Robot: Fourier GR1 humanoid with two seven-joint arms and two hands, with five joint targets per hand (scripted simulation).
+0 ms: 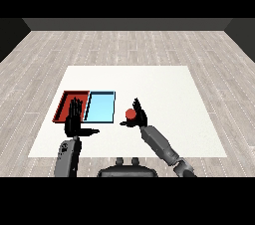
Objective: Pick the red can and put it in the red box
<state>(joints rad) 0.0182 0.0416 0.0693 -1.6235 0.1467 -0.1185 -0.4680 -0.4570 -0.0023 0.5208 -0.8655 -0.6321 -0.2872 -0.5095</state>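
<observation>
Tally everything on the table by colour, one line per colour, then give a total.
Red: 2, the red can in the right hand and the red tray.
Light blue: 1, the light blue tray.
Total: 3.

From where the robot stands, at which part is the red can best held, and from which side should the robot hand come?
Probably at the side wall. The red can appears to be held in the right robot hand, to the right of the light blue tray, so its round wall suits curled fingers. Come from the right: the right robot hand is already at it there, seemingly curling round it.
</observation>
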